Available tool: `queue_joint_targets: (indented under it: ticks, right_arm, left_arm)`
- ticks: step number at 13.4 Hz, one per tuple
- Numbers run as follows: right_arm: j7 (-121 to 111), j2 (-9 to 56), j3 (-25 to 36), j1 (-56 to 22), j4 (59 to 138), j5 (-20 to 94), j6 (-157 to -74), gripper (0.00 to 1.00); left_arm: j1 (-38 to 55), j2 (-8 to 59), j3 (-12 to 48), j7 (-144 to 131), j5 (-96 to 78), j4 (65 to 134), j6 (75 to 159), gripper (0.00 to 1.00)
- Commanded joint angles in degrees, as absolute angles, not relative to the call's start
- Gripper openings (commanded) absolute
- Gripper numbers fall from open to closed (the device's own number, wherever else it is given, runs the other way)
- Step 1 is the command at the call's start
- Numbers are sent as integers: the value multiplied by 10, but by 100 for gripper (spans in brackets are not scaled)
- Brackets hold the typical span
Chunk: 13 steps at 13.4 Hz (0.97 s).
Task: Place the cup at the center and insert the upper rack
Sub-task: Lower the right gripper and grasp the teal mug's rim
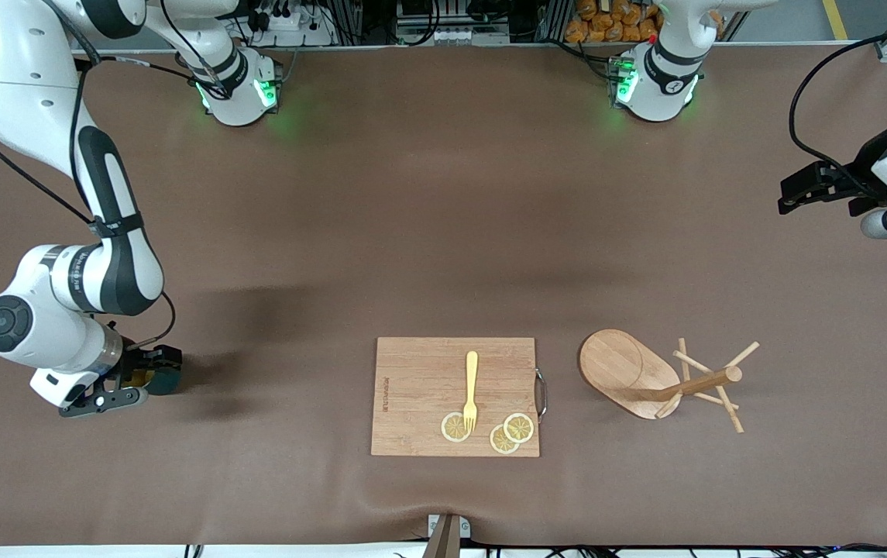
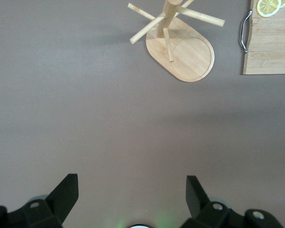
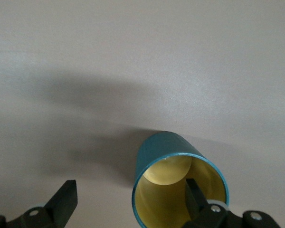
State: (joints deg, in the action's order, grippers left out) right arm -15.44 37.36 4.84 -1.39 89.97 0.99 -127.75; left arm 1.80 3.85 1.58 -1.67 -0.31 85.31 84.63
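Note:
The dark teal cup [image 1: 165, 375] lies at the right arm's end of the table, its yellowish mouth turned toward my right gripper [image 1: 132, 385]. In the right wrist view the cup [image 3: 164, 152] fills the lower part. My right gripper [image 3: 130, 199] is open, with one finger [image 3: 194, 195] inside the cup's mouth and the other outside, well apart from its wall. The wooden mug tree [image 1: 648, 377] stands upright on its base near the left arm's end, beside the cutting board. It also shows in the left wrist view [image 2: 183, 47]. My left gripper [image 1: 803, 192] is open and empty, waiting above the table's edge [image 2: 132, 194].
A rectangular wooden cutting board [image 1: 420, 372] with a metal handle lies near the front edge at the middle. It carries a yellow fork [image 1: 472, 387] and three lemon slices [image 1: 511, 432]. The brown mat [image 1: 443, 232] covers the table.

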Motion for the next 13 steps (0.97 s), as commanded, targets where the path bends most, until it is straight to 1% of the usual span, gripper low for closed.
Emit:
queue_joint_targets:
  ticks: [1,2,3,5,6,7,8,13]
  right_arm:
    - [-165,391,47,-5,898,13,-1282,100]
    - [-163,393,46,-4,899,13,-1281,97]
    - [-163,392,46,-5,900,20,-1280,87]
    - [-164,393,47,-6,900,25,-1274,51]
    - [-165,392,47,-7,900,25,-1274,29]
    - [-165,392,47,-8,900,25,-1274,11]
    - [-169,392,47,-9,900,25,-1274,0]
    - [-178,389,46,-11,891,25,-1255,0]
  left_arm:
    - [17,32,15,-18,-1,858,853,100]
    - [16,31,15,-18,-2,858,853,100]
    - [16,31,15,-18,-1,858,853,100]
    - [15,30,15,-18,-1,859,853,100]
    - [15,31,15,-18,-2,858,853,100]
    - [15,32,15,-18,-1,859,853,100]
    - [15,33,15,-18,-1,859,853,100]
    - [15,33,15,-18,-1,860,853,100]
